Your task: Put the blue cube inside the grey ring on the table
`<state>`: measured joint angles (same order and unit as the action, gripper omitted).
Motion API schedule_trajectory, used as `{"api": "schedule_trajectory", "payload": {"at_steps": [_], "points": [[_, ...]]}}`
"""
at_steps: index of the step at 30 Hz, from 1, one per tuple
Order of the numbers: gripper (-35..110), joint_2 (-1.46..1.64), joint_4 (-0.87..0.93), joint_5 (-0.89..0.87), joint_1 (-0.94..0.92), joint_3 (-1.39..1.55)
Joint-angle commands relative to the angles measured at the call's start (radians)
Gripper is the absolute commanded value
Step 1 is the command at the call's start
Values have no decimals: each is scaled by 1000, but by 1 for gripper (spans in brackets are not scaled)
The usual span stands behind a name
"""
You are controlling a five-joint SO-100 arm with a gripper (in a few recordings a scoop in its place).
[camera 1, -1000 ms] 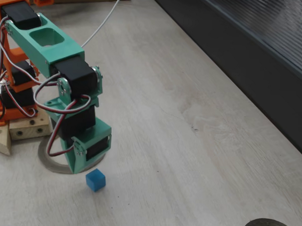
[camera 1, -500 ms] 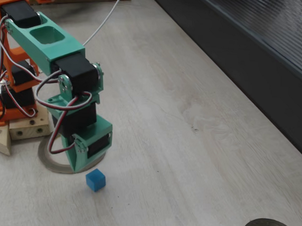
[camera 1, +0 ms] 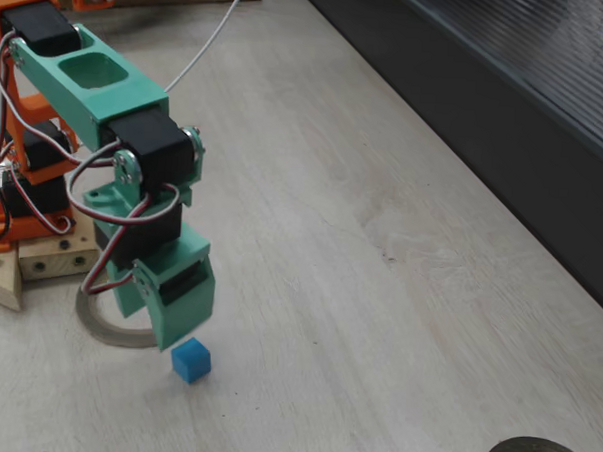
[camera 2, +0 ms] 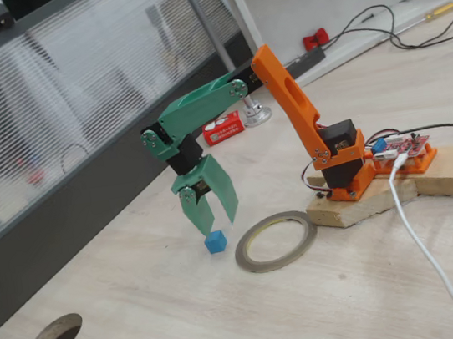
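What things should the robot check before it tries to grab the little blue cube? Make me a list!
1. Gripper open: ok. Its two green fingers are spread apart.
2. Gripper over the blue cube: ok, roughly. In a fixed view the fingertips hang just above it; whether they straddle it exactly, cannot tell.
3. Cube free to lift: ok. It sits alone on the table, touching nothing.
4. Cube already inside the grey ring: not ok. It lies just outside the ring's edge.
5. Ring hole free for the cube: ok in a fixed view, where the hole is bare; in the other the arm hides part of it.
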<state>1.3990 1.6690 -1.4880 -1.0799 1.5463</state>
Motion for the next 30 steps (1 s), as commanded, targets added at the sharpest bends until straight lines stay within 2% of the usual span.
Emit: {"api": "schedule_trajectory", "payload": {"at_steps": [1, 30], "points": [[53, 51, 34, 0, -3, -18], [53, 5, 32, 0, -6, -21]]}}
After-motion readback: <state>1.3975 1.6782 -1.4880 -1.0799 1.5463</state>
